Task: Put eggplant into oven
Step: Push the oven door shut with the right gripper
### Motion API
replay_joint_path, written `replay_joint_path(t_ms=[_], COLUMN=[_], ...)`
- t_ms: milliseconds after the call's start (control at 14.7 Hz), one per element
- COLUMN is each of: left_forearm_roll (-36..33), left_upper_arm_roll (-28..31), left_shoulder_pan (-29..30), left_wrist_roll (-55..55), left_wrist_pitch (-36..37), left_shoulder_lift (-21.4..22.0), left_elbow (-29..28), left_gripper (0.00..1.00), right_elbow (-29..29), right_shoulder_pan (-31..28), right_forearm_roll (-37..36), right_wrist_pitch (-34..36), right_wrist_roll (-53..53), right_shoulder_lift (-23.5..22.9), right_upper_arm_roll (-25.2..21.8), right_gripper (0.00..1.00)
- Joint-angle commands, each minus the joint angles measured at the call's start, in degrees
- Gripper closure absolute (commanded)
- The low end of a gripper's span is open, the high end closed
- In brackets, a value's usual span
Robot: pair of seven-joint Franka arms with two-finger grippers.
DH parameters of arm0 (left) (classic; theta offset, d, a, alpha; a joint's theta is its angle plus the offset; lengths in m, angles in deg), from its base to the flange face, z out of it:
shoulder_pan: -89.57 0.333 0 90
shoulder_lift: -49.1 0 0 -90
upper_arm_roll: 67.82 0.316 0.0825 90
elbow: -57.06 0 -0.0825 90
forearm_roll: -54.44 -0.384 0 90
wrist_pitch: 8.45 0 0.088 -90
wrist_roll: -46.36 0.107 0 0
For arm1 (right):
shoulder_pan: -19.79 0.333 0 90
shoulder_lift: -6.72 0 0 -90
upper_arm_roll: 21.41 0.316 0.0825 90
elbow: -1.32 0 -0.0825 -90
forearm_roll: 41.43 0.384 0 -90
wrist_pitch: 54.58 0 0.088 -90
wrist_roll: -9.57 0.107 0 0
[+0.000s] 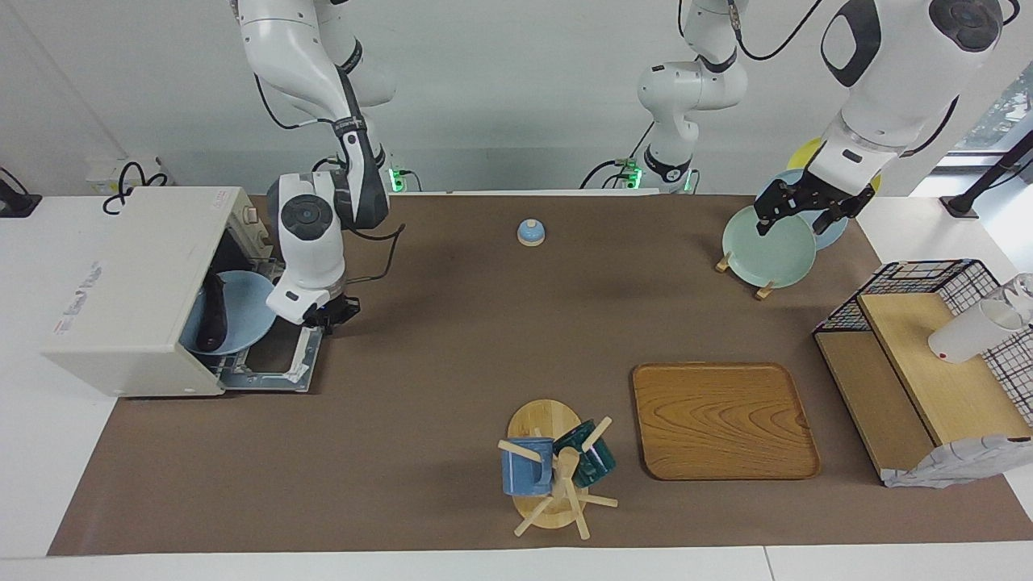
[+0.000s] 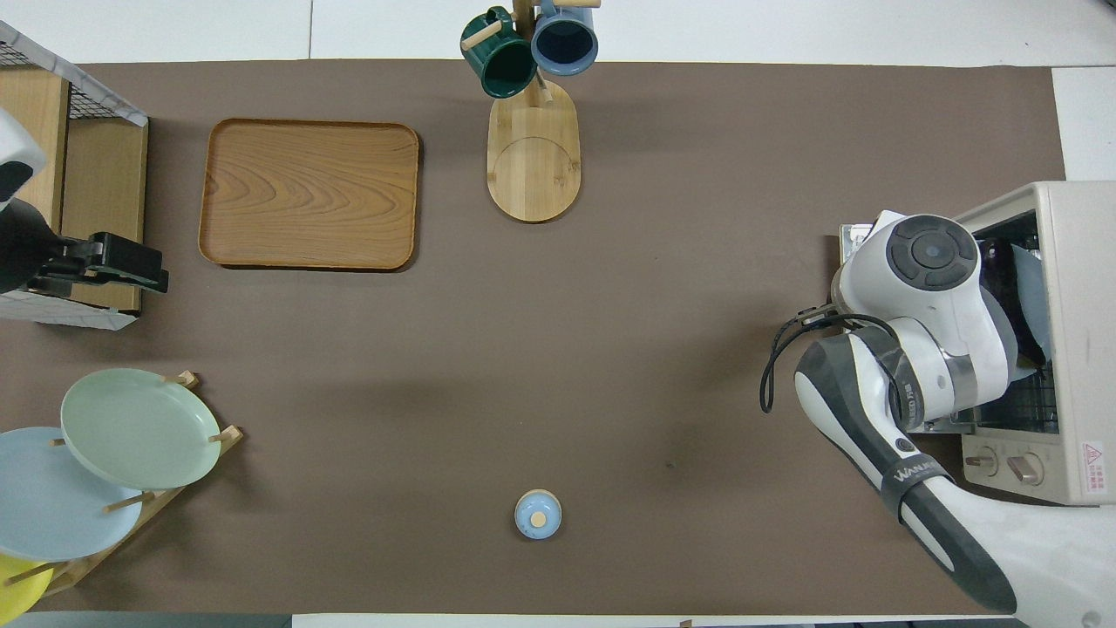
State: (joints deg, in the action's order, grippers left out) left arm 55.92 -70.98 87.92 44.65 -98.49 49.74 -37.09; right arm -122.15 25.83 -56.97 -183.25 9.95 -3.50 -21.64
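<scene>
The cream-white oven (image 1: 121, 290) stands at the right arm's end of the table with its door (image 1: 274, 363) dropped open. The dark eggplant (image 1: 211, 313) lies on a blue plate (image 1: 242, 319) inside the oven, the plate's edge sticking out over the door. In the overhead view the oven (image 2: 1077, 288) and a bit of the eggplant (image 2: 1003, 279) show past the arm. My right gripper (image 1: 329, 313) is open and empty, just above the door's edge, beside the plate. My left gripper (image 1: 797, 216) is open and empty, raised over the plate rack's end of the table, and waits.
A green plate (image 1: 767, 246) stands in a wooden rack with other plates. A wire shelf (image 1: 928, 355) holds a white cup. A wooden tray (image 1: 722, 420), a mug tree (image 1: 549, 468) with two mugs and a small blue bell (image 1: 530, 232) are on the brown mat.
</scene>
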Motion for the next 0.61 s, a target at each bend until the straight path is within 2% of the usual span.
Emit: replay_joint_path(t_ms=[0, 341, 545], left_forearm_roll=[-1.2, -1.2, -1.2], left_upper_arm_roll=[-0.6, -0.6, -0.6], left_shoulder_pan=[0.9, 0.9, 0.9], left_wrist_roll=[0.0, 0.0, 0.0], left_wrist_pitch=[0.7, 0.7, 0.7], left_shoulder_lift=[0.3, 0.3, 0.3], left_elbow=[0.3, 0.3, 0.3], left_gripper=[0.00, 0.00, 0.00], right_elbow=[3.8, 5.2, 12.3], right_shoulder_pan=[-1.4, -2.2, -4.8], right_forearm_roll=[-2.6, -2.6, -2.6], right_wrist_pitch=[5.2, 8.8, 18.9], right_wrist_roll=[-2.9, -5.8, -13.7], right_shoulder_lift=[0.5, 1.2, 1.8], right_upper_arm_roll=[0.2, 0.1, -0.2], right_gripper=[1.00, 1.00, 1.00])
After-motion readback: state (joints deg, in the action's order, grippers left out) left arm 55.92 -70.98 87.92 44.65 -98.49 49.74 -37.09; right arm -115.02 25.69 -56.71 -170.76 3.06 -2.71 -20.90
